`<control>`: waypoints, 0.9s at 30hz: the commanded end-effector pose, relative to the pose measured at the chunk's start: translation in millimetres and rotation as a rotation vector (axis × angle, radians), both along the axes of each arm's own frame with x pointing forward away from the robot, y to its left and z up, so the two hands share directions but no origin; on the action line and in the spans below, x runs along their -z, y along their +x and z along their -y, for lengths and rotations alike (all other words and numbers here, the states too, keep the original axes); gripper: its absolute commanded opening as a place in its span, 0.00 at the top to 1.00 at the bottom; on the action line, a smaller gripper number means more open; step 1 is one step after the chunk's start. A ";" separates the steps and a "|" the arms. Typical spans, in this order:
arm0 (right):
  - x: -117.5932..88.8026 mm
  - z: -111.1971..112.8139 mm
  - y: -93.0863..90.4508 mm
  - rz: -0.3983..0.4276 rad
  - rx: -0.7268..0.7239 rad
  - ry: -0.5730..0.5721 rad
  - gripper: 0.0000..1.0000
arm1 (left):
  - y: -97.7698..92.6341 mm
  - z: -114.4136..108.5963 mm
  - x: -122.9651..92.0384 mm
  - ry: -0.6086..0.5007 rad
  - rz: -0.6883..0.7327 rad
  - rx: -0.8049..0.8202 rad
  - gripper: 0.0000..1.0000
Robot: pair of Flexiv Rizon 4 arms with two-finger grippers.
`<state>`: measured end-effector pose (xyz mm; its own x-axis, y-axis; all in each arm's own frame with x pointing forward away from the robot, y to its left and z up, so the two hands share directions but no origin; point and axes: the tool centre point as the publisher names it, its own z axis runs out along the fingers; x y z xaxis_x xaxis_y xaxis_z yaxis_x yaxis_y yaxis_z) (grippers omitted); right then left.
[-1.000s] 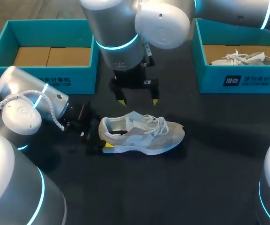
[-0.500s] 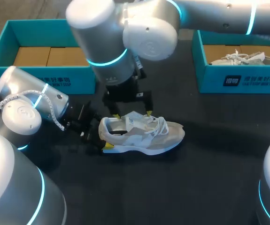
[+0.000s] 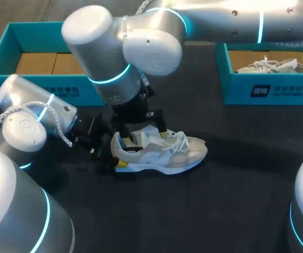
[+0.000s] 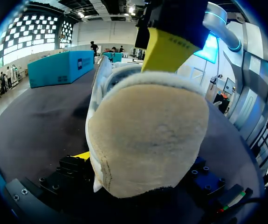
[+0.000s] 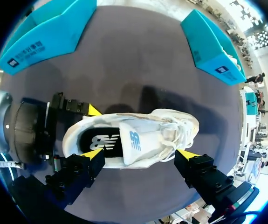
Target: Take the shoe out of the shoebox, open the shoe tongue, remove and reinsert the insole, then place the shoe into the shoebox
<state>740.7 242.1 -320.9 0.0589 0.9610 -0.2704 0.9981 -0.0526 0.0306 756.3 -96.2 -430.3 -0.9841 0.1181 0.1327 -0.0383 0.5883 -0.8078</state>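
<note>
— So, the left gripper [image 3: 117,154]?
— Clamped on the heel of the pale grey-and-white mesh sneaker [image 3: 164,153], which stands on its sole mid-way across the black worktop [image 3: 235,211], toe toward the right edge.
— And the right gripper [image 5: 139,155]?
— Spread wide over the sneaker, holding nothing. A teal cardboard shoebox [image 3: 51,90] sits at the far left corner, a second shoebox [image 3: 277,90] at the far right.

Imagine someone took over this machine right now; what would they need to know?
Left gripper: shut on the heel of the sneaker.
Right gripper: open, lowered over the sneaker's opening, a finger each side.
Sneaker stands on the table between the left shoebox and right shoebox; black insole inside.
Done: sneaker out of the box.
Left: open tongue, pull and refit insole, box the sneaker.
</note>
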 end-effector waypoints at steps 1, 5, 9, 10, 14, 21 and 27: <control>10.4 -1.3 -3.3 0.041 0.160 -0.011 0.00 | 3.6 0.6 5.9 0.003 0.000 0.000 1.00; 19.3 -0.3 -2.0 0.038 0.173 -0.039 0.00 | 3.6 0.6 5.9 0.003 0.000 0.000 1.00; 26.9 2.1 -0.4 0.024 0.181 -0.061 0.00 | 3.6 0.6 5.9 0.003 0.000 0.000 1.00; 28.1 2.0 -0.4 0.021 0.180 -0.071 0.00 | 3.6 0.6 5.9 0.003 0.000 0.000 1.00; 34.6 0.7 -1.2 0.004 0.179 -0.086 0.00 | 3.6 0.6 5.9 0.003 0.000 0.000 1.00; 40.5 4.9 -1.8 -0.014 0.185 -0.147 0.00 | 3.6 0.6 5.9 0.003 0.000 0.000 1.00; 41.8 11.2 -3.6 -0.024 0.196 -0.169 0.00 | 3.6 0.6 5.9 0.003 0.000 0.000 1.00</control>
